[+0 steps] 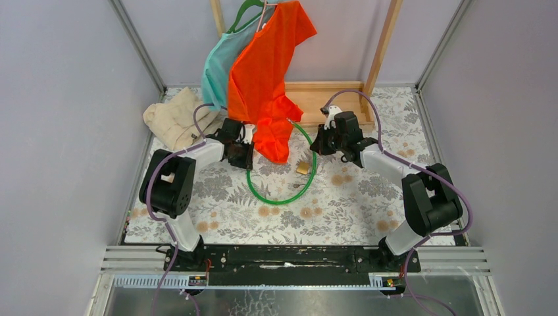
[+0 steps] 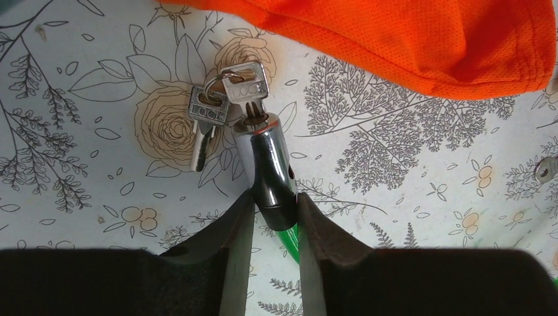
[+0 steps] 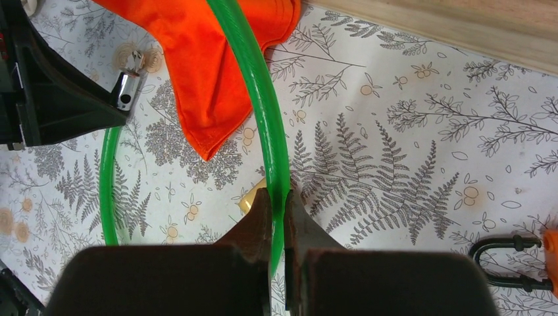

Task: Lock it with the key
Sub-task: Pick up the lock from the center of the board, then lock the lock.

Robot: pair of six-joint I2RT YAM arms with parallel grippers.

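Observation:
An orange thing shows only in part at the right edge of the right wrist view, with its black loop (image 3: 507,263) on the cloth. A green cable lock (image 1: 279,197) lies in a ring on the table. My left gripper (image 2: 275,197) is shut on its chrome barrel (image 2: 263,158), both fingers touching its sides. Two small silver keys (image 2: 227,99) on a ring hang at the barrel's end, one stuck into it. My right gripper (image 3: 276,194) is shut on the green cable (image 3: 260,99). A brass padlock (image 1: 303,168) lies inside the ring.
An orange shirt (image 1: 266,79) and a teal one (image 1: 217,66) hang on a wooden rack (image 1: 329,95) at the back; the orange hem drapes onto the table between my grippers. A beige cloth (image 1: 174,118) lies at the back left. Walls enclose the flowered tablecloth (image 1: 355,210).

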